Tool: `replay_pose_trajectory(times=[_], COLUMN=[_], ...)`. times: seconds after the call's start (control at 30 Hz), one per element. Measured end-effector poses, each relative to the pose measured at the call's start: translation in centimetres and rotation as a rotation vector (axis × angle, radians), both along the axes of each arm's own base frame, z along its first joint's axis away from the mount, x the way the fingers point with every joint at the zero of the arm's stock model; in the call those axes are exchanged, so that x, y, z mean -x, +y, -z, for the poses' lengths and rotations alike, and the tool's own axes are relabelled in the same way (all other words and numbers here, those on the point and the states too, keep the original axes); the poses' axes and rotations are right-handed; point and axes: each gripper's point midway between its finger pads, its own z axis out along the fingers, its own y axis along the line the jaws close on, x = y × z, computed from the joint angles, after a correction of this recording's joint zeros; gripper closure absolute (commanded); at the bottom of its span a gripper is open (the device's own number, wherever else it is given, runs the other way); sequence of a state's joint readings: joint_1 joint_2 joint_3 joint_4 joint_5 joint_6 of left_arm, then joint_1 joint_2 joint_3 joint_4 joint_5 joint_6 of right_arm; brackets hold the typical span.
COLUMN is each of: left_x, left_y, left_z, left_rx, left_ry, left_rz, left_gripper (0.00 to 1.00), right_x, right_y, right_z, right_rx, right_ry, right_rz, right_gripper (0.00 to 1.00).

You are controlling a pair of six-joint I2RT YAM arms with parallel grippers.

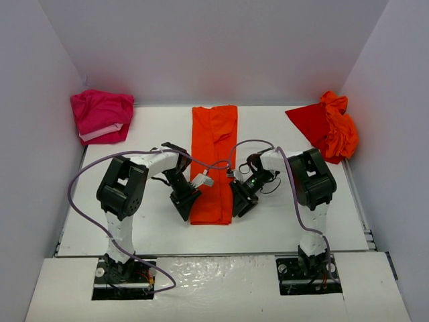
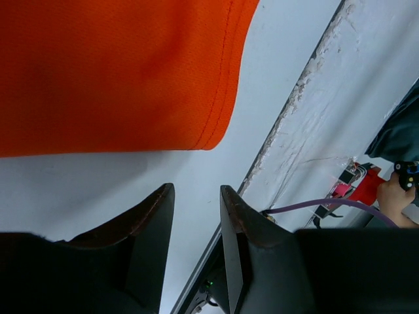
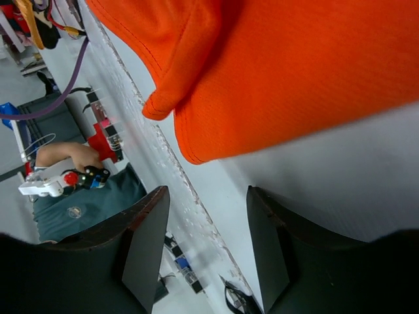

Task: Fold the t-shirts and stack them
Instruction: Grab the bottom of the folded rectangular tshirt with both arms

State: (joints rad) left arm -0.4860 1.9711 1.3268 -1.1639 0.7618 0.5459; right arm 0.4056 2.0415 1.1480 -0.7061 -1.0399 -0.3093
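**A:** Where is the shirt being worked on?

**B:** The orange t-shirt (image 1: 214, 157) lies flat in the middle of the surface (image 1: 134, 221), folded into a long strip running near to far. A pink t-shirt (image 1: 100, 114) sits bunched in the far left corner. A red t-shirt (image 1: 308, 123) and a second orange t-shirt (image 1: 340, 129) are crumpled together at the far right.

**A:** And the end effectors?

**B:** Both are at the strip's near end. The left end effector (image 1: 186, 201) is at its left edge, jaws narrowly parted with nothing between them. The right end effector (image 1: 241, 200) is at the right edge, jaws somewhat wider and also empty. In each wrist view the hem lies just ahead of the fingertips.

**A:** How will the cloth behave?

**B:** I'd expect it to be light, limp knit with no stiffness. It should sag from wherever it's pinched, and the stacked layers could slide apart.

**A:** So where should they take hold?

**B:** At the two near corners, one per side, biting through every layer at the stitched hem, where the cloth is thickest. The danger is catching only the top layer, which would pull the fold open.
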Motion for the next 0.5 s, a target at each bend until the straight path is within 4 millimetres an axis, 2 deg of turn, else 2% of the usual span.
replay_pose_trajectory(times=[0.3, 0.5], left_x=[-0.2, 0.0], left_y=[-0.4, -0.7], left_z=[0.5, 1.2], left_rx=[0.003, -0.004], left_ry=[0.021, 0.051], left_rz=[-0.028, -0.036], left_gripper=[0.74, 0.74], right_x=[0.9, 0.9], right_y=[2.1, 2.8], right_z=[0.2, 0.2], right_rx=[-0.034, -0.064], right_ry=[0.143, 0.139], right_rz=[0.071, 0.073], right_gripper=[0.55, 0.54])
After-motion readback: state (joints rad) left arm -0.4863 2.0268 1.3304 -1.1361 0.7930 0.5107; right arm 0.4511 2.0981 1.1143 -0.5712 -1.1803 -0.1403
